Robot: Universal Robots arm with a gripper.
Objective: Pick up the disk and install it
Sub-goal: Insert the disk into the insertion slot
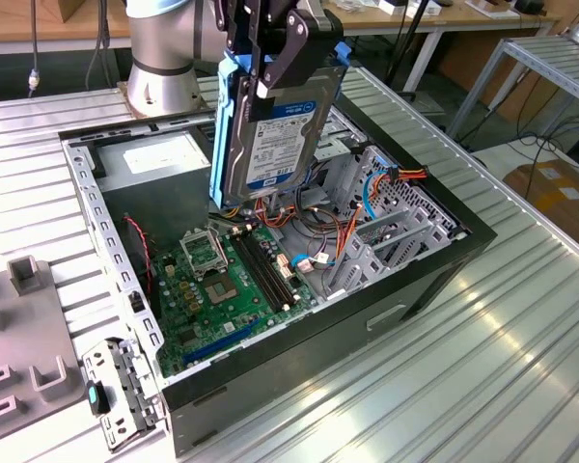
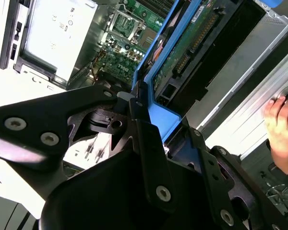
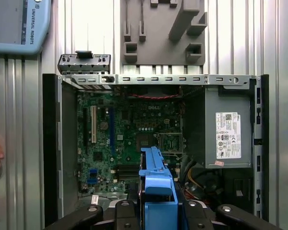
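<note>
The gripper is closed on the top edge of the disk, which is held on edge, nearly upright, above the open computer case and clear of its contents. A snag on the loose cables or a knock on the motherboard could be caused (the hold being on one edge only) should the disk be swung or lowered off line. Housed in the case are the motherboard, the cables, a drive cage toward the exterior view's right and a power supply at the far side.
</note>
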